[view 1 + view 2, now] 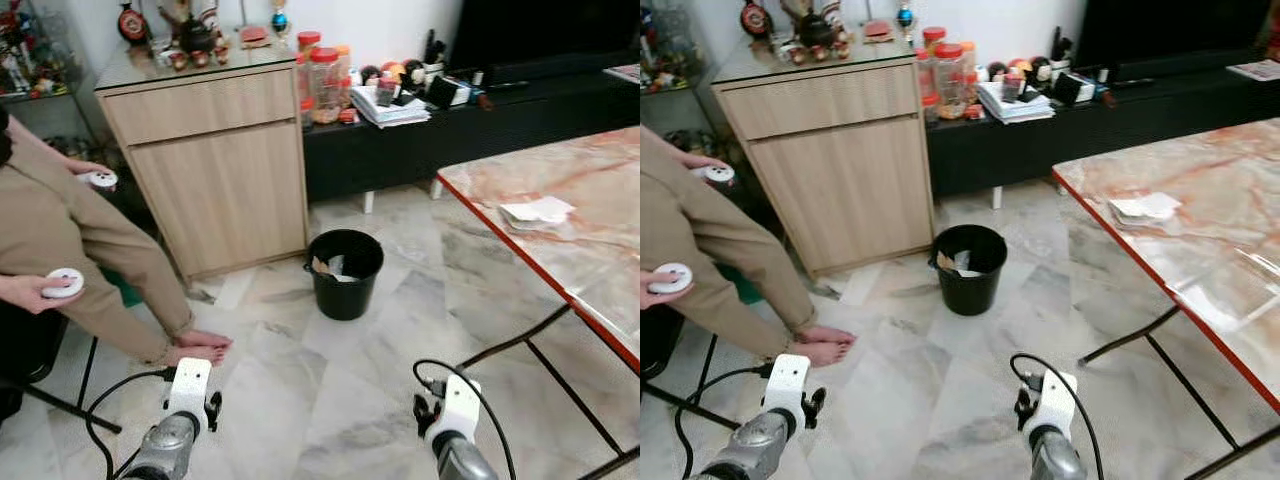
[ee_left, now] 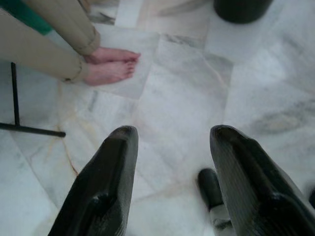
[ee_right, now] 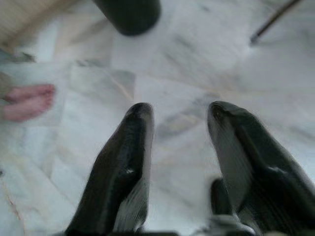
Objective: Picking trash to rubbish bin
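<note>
A black round rubbish bin (image 1: 345, 272) stands on the marble floor in front of me, with crumpled paper (image 1: 330, 266) inside it. A crumpled white tissue (image 1: 536, 212) lies on the marble table (image 1: 600, 250) to my right. Both arms hang low at the bottom of the head views. In the left wrist view my left gripper (image 2: 172, 140) is open over bare floor, with nothing between its fingers. My right gripper (image 3: 179, 115) is open too, also over floor, and the bin's base (image 3: 129, 14) shows ahead of it.
A person sits at the left holding white controllers (image 1: 65, 283), bare feet (image 1: 200, 347) on the floor. A wooden cabinet (image 1: 210, 170) stands behind the bin and a black TV bench (image 1: 450, 130) runs along the wall. The table's thin black legs (image 1: 560, 370) reach the floor at right.
</note>
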{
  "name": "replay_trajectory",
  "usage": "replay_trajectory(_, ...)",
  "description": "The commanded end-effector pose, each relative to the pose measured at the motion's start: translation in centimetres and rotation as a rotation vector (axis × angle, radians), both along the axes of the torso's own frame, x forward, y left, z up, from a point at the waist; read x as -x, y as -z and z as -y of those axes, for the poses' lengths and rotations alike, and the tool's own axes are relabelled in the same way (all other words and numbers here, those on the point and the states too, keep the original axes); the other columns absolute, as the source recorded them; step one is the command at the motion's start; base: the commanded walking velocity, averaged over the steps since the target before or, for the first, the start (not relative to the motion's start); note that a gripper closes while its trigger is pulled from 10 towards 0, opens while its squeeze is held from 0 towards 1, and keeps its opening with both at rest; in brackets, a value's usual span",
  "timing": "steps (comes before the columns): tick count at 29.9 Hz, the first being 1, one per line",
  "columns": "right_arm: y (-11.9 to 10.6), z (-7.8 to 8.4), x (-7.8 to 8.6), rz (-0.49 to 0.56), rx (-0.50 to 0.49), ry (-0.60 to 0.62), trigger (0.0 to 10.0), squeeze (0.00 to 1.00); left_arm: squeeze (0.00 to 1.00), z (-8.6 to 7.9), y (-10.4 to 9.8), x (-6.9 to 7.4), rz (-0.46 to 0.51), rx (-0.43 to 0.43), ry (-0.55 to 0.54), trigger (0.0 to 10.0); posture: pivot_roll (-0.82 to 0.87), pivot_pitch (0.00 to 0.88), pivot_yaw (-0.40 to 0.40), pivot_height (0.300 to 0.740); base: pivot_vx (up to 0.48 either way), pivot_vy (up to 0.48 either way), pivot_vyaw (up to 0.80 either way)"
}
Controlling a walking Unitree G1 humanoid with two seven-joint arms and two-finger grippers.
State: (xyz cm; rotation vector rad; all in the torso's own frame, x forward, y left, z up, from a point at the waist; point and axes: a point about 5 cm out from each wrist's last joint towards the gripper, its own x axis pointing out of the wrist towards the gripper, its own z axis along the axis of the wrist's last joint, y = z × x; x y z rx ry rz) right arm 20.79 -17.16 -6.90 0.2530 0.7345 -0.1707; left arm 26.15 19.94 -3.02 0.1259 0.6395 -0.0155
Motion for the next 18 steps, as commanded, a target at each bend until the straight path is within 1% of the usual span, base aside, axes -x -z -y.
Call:
replay_trajectory(1,-0.69,-0.38,-1.27,0.028,-0.003,-0.010,10.0,0.00,0.00,-1.27,1.07,1.65,-0.064,-0.024,-0.031,10.0,0.10,0.000,0.058,0.740,0.000,0.000,0.00)
replay_trajectory(5,-0.64,-0.29,-1.20,0.022,-0.002,-0.009,10.0,0.00,0.00,-1.36,1.02,1.60,-0.063,-0.024,-0.034,10.0,0.10,0.000,0.058,0.740,0.000,0.000,0.00)
replay_trajectory(12,-0.90,-0.13,-1.55,0.038,0.005,-0.011,10.0,0.00,0.00,-1.45,0.83,1.39,-0.054,-0.024,-0.034,10.0,0.10,0.000,0.051,0.740,0.000,0.000,0.00)
replay_trajectory(18,-1.00,-0.01,-1.71,0.040,0.011,-0.016,10.0,0.00,0.00,-1.45,0.92,1.50,-0.058,-0.020,-0.042,10.0,0.10,0.000,0.047,0.740,0.000,0.000,0.00)
